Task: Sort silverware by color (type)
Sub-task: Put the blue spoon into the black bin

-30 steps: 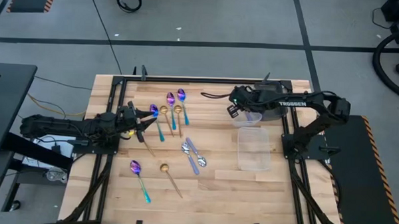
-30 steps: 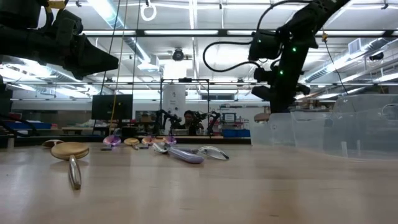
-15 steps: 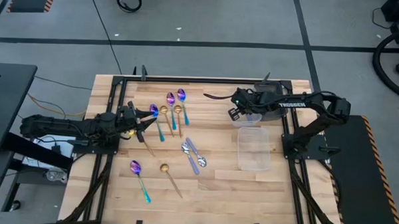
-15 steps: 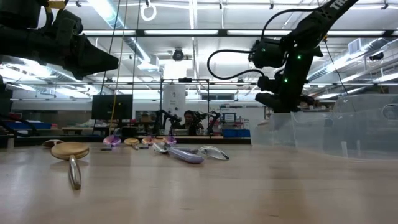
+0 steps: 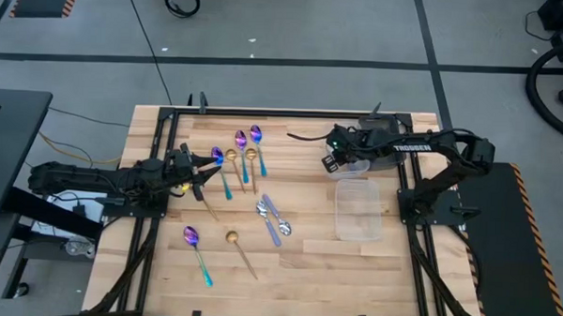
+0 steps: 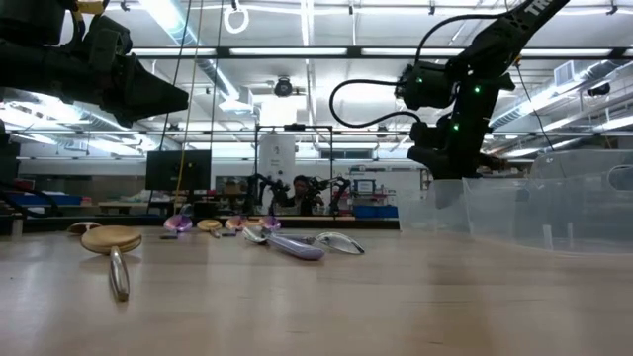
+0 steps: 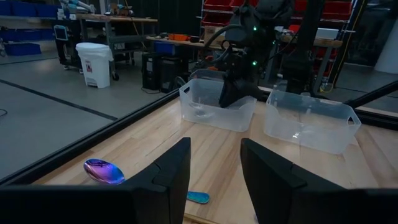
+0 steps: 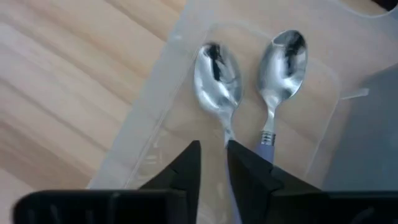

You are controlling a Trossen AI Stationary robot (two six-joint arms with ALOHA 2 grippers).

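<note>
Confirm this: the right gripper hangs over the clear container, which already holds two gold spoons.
Wrong colour. The two spoons in the clear container under the right gripper are shiny silver, not gold, as the right wrist view shows. The rest stands.

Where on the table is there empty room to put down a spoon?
Bare wood lies along the near edge right of the gold spoon, below the clear container. It is clear of the spoon row and silver spoons.

Out on the counter (image 5: 306,271): four purple spoons (image 5: 191,235), four gold spoons (image 5: 232,238), two silver spoons (image 5: 261,210); two more silver spoons (image 8: 216,78) lie inside one of two clear containers (image 5: 359,209).
</note>
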